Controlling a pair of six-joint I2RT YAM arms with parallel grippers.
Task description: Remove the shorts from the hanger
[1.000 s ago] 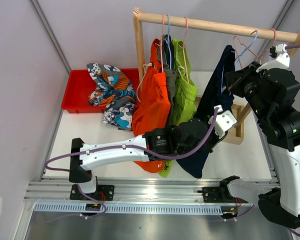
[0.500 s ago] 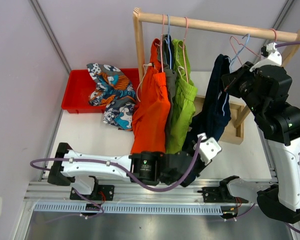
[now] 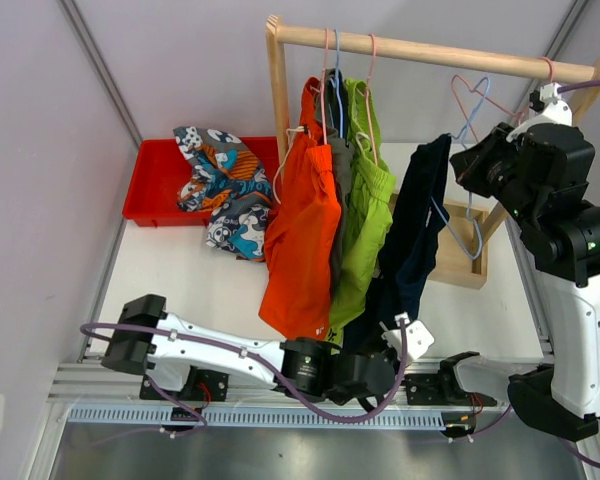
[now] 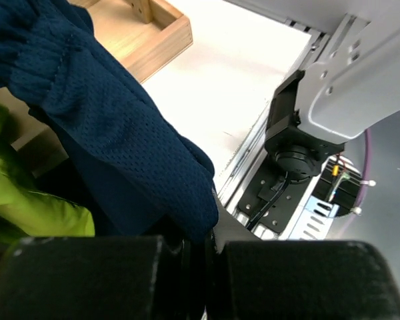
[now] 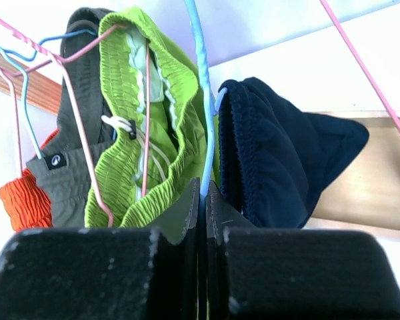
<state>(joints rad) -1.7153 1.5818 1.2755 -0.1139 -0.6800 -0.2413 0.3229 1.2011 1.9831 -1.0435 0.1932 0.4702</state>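
Left claw (image 4: 210, 241) pinching navy shorts (image 4: 120, 140); right claw (image 5: 203, 200) pinching blue hanger (image 5: 201, 93); red bin (image 3: 152, 190) holds print shorts (image 3: 220, 185).

Bright, even light fills the overhead view, leaving only faint, soft shadows on the white tabletop (image 3: 200, 290). In the left wrist view the left gripper's black fingers (image 4: 87, 277) are a dark blur along the bottom edge, while the dark navy mesh shorts (image 4: 120, 133) are sharp. In the right wrist view the pale wall (image 5: 267, 27) glares, nearly washed out.

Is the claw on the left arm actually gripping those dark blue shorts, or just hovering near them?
Touching. The left wrist view shows a fold of the navy shorts running down into the shut left gripper, pinched there with no gap.
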